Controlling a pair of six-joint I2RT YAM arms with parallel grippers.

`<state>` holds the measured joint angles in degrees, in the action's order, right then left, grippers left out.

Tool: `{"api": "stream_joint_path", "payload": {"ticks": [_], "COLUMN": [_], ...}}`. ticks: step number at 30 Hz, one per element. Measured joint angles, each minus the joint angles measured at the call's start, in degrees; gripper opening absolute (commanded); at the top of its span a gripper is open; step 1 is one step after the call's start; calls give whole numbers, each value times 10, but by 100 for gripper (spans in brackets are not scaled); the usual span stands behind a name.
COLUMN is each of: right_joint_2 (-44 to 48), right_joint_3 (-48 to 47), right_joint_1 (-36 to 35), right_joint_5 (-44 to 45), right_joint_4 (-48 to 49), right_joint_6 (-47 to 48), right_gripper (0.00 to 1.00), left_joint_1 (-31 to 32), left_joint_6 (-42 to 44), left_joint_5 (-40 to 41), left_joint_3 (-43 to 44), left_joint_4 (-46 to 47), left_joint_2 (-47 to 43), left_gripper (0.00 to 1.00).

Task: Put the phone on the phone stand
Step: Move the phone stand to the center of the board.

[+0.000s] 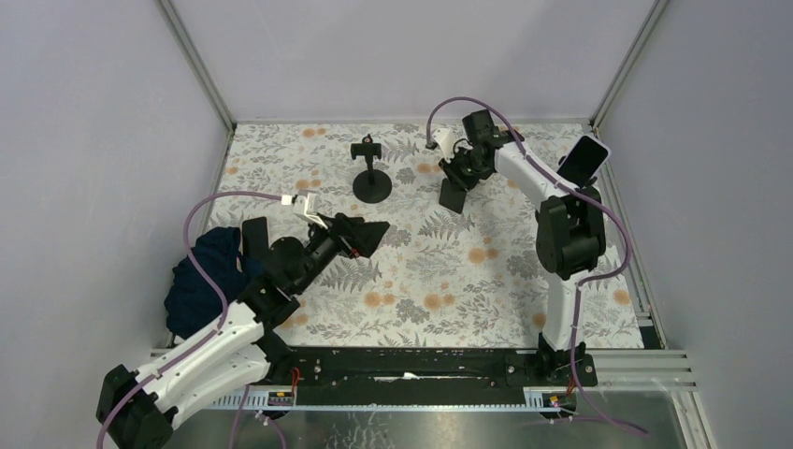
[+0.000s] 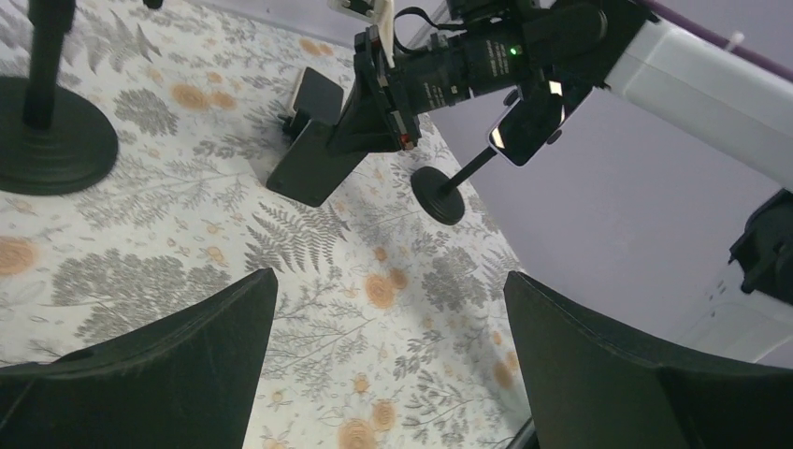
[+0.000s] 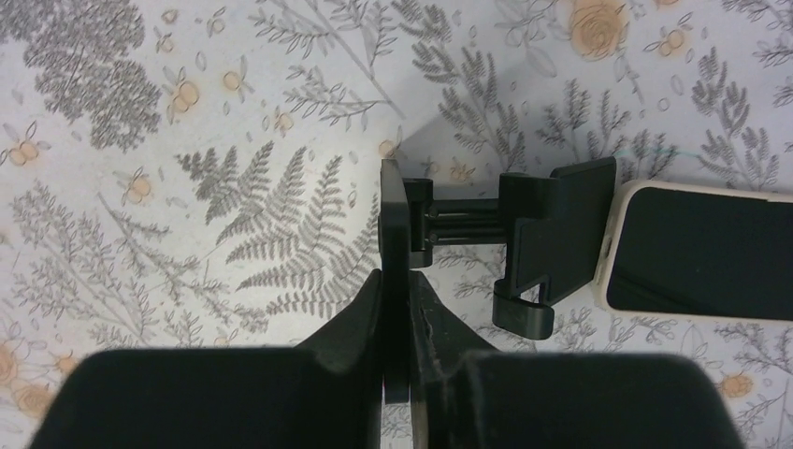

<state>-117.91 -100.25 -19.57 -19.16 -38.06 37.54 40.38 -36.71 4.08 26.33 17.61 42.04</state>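
A small black phone stand [image 3: 552,245] lies on its side on the floral table. Its thin base plate [image 3: 395,234] shows edge-on, and my right gripper [image 3: 397,276] is shut on that plate. A phone [image 3: 701,253] in a cream case lies flat, screen up, with its end against the stand's cradle. I cannot tell whether it is clipped in. From the left wrist view the same phone [image 2: 313,94] sits just behind the right gripper [image 2: 318,159]. My left gripper [image 2: 388,276] hangs open and empty over the mat, well apart from both [image 1: 369,236].
An upright black stand with a round base [image 1: 372,175] is at the back centre. At the right wall another phone [image 1: 584,159] sits on a stand. A dark blue cloth [image 1: 201,271] lies at the left edge by the left arm.
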Motion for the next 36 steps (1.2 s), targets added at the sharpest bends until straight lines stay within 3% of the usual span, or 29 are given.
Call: {"api": "stream_joint_path", "payload": {"ticks": [11,19,31,36], "right_joint_2": [170,320,349,349], "right_joint_3": [165,302,405,416], "right_joint_1": [-13,-92,-193,-233], "right_joint_5": [-44,-75,-53,-19], "right_joint_4": [18,63,116,137], "right_joint_6": [15,17,16,17], "right_gripper": [0,0,0,0], "left_joint_1": [-24,-36,-36,-27], "left_joint_6": [-213,-388,-584,-625], "left_joint_5": [6,-1,-48,-74], "left_joint_3": [-58,-52,-16,19], "left_joint_4": [59,45,33,33], "left_joint_2": [78,179,332,372], "left_gripper": [97,94,94,83]}}
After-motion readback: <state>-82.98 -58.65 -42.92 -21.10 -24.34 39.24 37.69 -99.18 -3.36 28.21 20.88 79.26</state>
